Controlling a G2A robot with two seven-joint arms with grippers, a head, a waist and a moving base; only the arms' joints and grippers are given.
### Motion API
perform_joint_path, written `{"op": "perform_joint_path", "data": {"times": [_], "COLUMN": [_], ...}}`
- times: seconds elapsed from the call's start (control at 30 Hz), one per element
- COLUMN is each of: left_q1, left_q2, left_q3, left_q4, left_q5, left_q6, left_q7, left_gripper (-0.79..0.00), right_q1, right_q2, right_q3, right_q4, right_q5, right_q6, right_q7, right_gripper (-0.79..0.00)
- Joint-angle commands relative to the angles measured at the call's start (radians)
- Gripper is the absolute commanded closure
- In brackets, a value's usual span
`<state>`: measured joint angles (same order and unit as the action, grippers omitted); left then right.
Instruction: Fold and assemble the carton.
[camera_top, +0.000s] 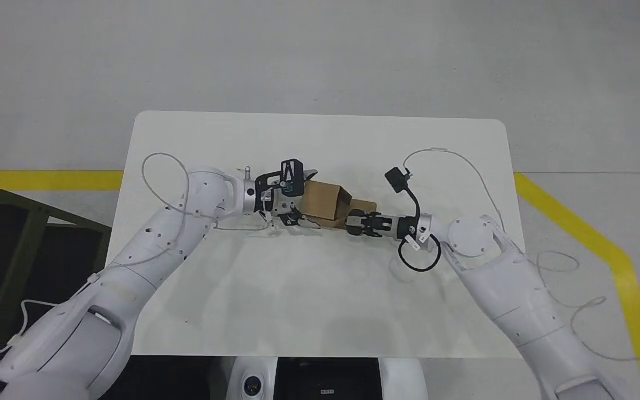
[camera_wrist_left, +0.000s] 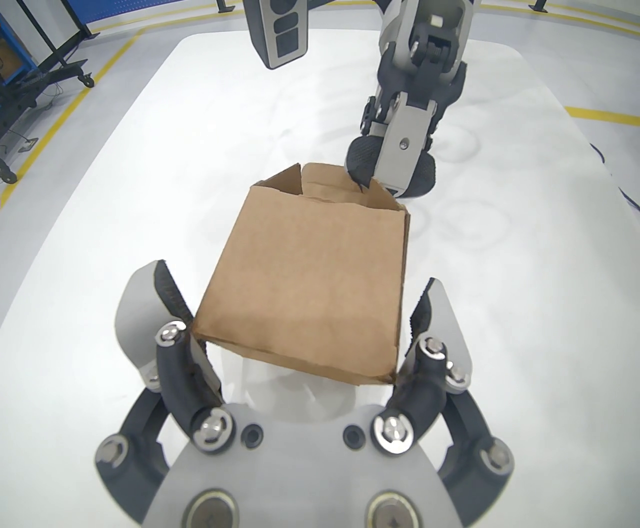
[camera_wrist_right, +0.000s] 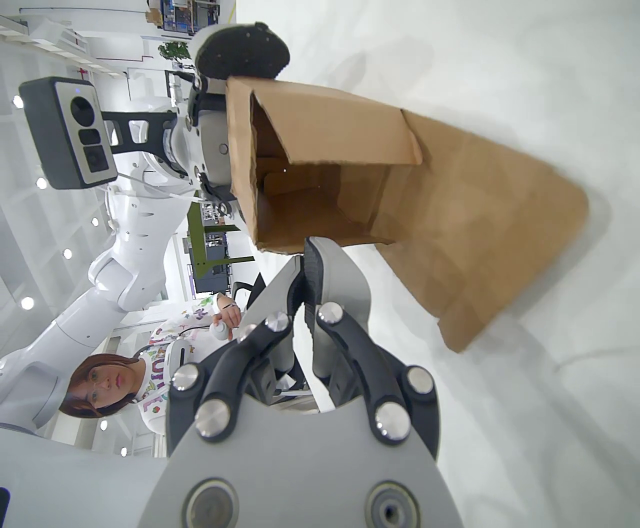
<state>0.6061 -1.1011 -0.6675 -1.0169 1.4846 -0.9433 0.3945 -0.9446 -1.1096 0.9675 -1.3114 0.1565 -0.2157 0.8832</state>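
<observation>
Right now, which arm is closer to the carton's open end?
Right. Right arm: jaws pinching the carton at its open end. Left arm: jaws around the opposite end.

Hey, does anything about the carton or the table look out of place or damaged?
The carton is tipped on its side, half assembled. One long flap sticks out in the air instead of being folded in, and the rim of the open end, near the right gripper, looks ragged. Nothing is spilled.

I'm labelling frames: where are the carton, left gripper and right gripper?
Carton (camera_top: 322, 200), top view, on its upper panel.
Left gripper (camera_wrist_left: 297, 272), left wrist view, midway between its fingertips.
Right gripper (camera_wrist_right: 304, 250), right wrist view, midway between its fingertips.
</observation>
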Motion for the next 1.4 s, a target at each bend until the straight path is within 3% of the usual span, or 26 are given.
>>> {"op": "perform_joint_path", "data": {"times": [0.0,0.8,1.37], "left_q1": [0.000,0.023,0.036], "left_q2": [-0.002,-0.016,-0.023], "left_q3": [0.001,-0.021,-0.057], "left_q4": [0.004,-0.001,-0.004], "left_q5": [0.003,-0.007,-0.063], "left_q6": [-0.003,-0.017,-0.019], "left_q7": [0.003,-0.023,-0.082], "left_gripper": [-0.785,-0.785,-0.785], "right_q1": [0.014,0.126,-0.055], "right_q2": [-0.005,-0.069,0.010], "right_q3": [-0.009,-0.111,0.113], "right_q4": [0.016,0.155,-0.003], "right_q5": [0.000,-0.010,-0.041], "right_q6": [-0.007,-0.102,-0.092], "right_q7": [-0.001,-0.034,0.030], "right_gripper": [0.000,0.000,0.000]}}
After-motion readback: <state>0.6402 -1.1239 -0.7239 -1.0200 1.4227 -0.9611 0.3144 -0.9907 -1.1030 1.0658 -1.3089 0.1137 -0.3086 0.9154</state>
